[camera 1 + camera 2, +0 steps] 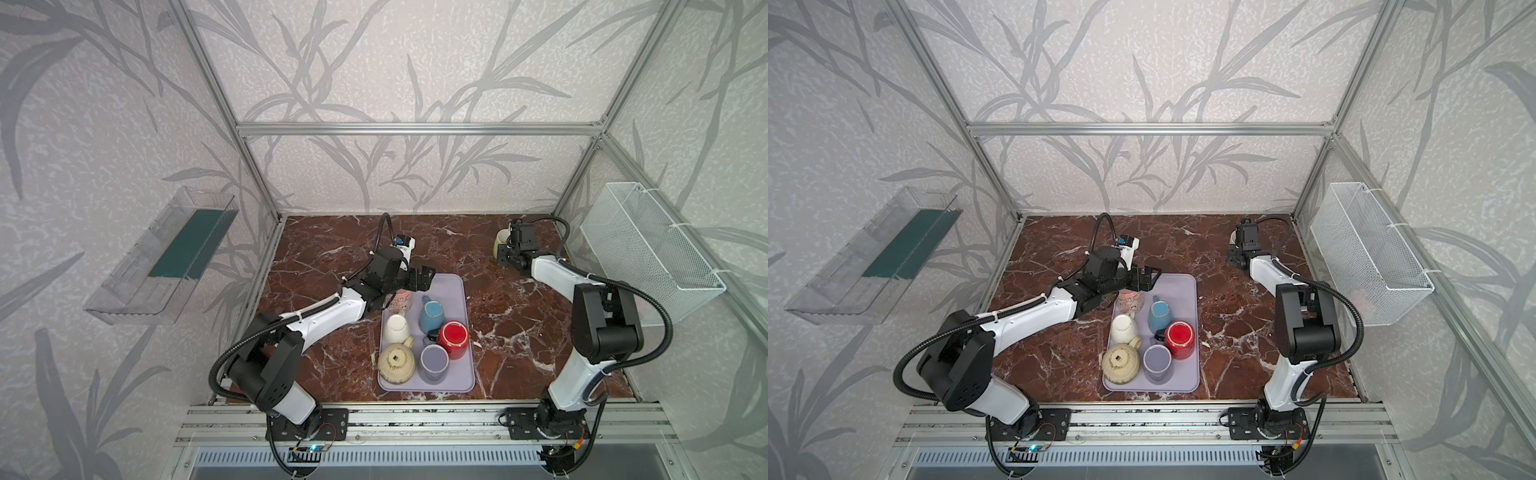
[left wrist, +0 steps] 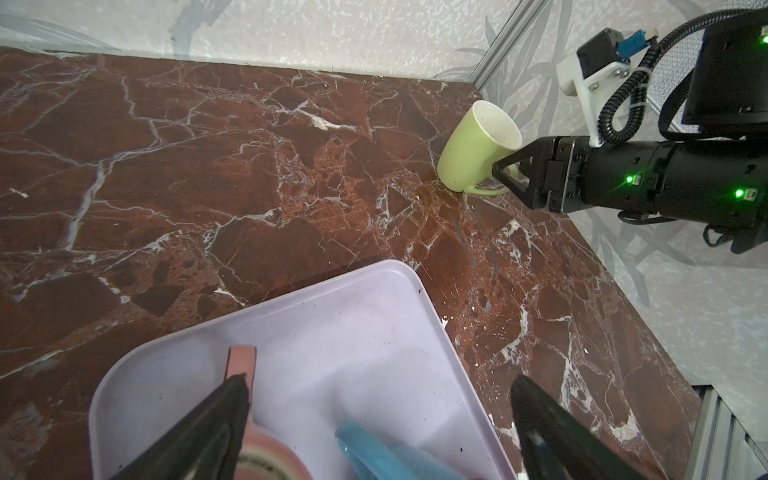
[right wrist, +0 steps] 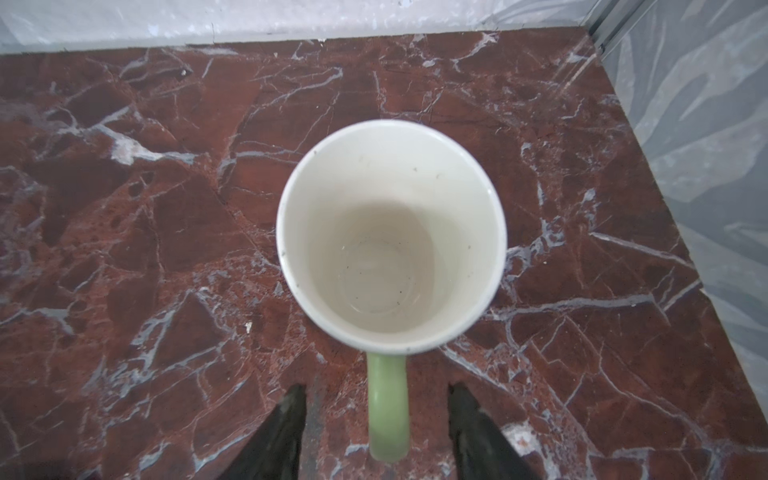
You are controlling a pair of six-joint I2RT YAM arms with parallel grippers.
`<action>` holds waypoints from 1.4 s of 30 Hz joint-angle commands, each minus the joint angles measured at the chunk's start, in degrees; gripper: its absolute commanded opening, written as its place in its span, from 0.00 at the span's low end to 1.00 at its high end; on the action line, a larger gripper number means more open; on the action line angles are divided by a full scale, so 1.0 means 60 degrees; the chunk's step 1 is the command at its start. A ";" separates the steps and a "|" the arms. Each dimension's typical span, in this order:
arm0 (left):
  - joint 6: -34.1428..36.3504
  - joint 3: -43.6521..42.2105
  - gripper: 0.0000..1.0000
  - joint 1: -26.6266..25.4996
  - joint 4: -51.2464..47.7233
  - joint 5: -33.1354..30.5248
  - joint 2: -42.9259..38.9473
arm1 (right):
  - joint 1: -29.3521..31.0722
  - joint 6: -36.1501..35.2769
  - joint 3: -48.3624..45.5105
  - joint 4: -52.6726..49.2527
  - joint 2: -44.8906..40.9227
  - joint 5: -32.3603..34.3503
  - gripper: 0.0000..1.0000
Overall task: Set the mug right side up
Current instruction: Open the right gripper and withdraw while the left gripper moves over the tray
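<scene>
Already right side up, the green mug (image 3: 390, 237) stands near the bench's (image 3: 124, 208) far right corner, its handle (image 3: 388, 411) untouched between the right arm's parted jaws, while the left arm's jaws gape wide over the lilac tray's (image 2: 332, 316) far end.

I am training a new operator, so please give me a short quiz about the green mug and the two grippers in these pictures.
1. True or false: the green mug stands mouth up on the table.
2. The right gripper is: A) shut on the handle; B) open, with the handle between its jaws; C) shut on the rim.
3. Over which container does the open left gripper hover?

Key: 1 true. 2 B. 3 the lilac tray.
</scene>
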 commanded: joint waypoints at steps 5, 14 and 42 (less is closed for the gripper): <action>0.0574 0.0427 0.96 -0.0111 -0.1587 -0.0522 -0.1152 | 0.0006 0.0546 -0.0540 0.0214 -0.1357 -0.0504 0.63; 0.0616 0.0114 0.76 -0.0298 -0.3302 -0.0483 -0.2253 | 0.0511 0.1267 -0.1660 0.0132 -0.3273 -0.1407 0.63; 0.0975 0.0490 0.64 -0.3153 -0.6659 -0.1902 -0.1616 | 0.2171 0.2885 -0.6353 0.1345 -0.7550 -0.3889 0.62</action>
